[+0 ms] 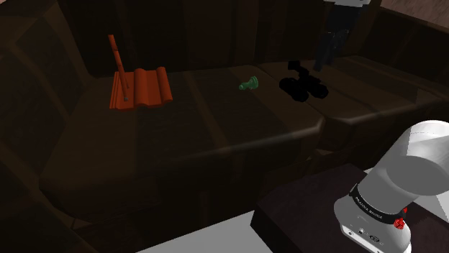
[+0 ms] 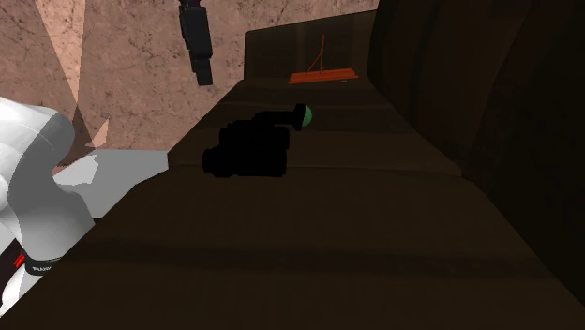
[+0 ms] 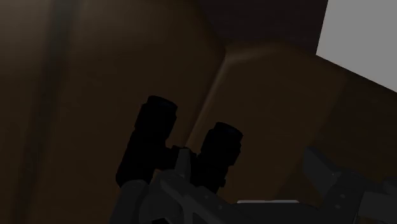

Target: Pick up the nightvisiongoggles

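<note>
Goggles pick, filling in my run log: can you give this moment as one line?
phase: approach | gripper: open, above goggles, no contact | goggles: lying on sofa seat | nearby: green piece

All three views are dim. The dark brown couch (image 1: 237,122) takes little light, and its cushions show mainly as faint sheens along seams and front edges. The goggles (image 1: 304,85) read as a flat black shape without highlights, barely set off from the seat beneath. Any cast shadow there cannot be told from the dark surface.

Well away from the goggles, toward the shoulder view's left, a red-orange thing (image 1: 140,88) keeps its colour. A green piece (image 1: 249,84) near the goggles catches a little light. The arm (image 1: 424,154) is the brightest surface, shading to grey underneath.

Toward the second exterior view's left of the goggles, the pinkish wall (image 2: 84,56) is lit in lighter and darker wedges. In the wrist view, a pale grey patch (image 3: 362,38) beyond the goggles is the one bright area.
</note>
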Controlling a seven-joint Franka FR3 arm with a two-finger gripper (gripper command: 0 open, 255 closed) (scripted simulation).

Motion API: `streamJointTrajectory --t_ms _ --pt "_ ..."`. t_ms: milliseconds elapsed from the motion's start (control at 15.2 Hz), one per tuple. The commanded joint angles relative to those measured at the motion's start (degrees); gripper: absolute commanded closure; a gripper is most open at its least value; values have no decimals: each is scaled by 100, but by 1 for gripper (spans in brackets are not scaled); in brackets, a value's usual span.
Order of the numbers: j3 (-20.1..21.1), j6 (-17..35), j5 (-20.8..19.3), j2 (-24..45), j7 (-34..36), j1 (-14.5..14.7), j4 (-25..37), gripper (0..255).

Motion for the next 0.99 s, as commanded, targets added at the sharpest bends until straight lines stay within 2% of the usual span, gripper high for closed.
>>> streamJointTrajectory --t_ms 0,528,924 --pt "0 0 0 0 0 0 0 0" --pt "62 1146 -176 1197 1699 -811 425 0" --pt "53 1602 -184 1172 1706 -813 -56 0"
